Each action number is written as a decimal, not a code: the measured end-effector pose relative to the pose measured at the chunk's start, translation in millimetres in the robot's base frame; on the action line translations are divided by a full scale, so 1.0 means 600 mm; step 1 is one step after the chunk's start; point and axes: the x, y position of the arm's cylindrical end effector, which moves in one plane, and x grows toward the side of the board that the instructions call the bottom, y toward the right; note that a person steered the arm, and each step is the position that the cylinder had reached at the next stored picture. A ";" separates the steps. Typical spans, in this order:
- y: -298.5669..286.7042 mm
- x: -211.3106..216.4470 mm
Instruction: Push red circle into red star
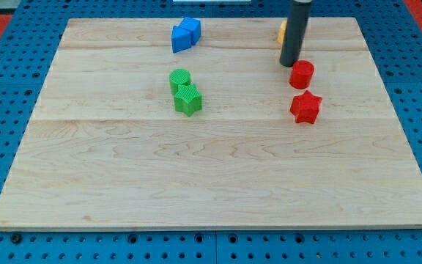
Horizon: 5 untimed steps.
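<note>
green circle touching green star, well left of red star | blue blocks up-left of it | my tip bare rod, nothing held, just beside red circle on its upper left | red circle just above red star, small gap | yellow block behind rod, shape n/a

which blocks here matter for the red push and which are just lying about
In the job: red circle, red star, my tip just up-left of the circle.

Lying about: green circle, green star, blue blocks, yellow block mostly hidden by the rod.
</note>
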 end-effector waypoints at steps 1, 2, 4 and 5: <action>0.000 -0.033; 0.041 -0.023; 0.079 0.053; 0.051 0.022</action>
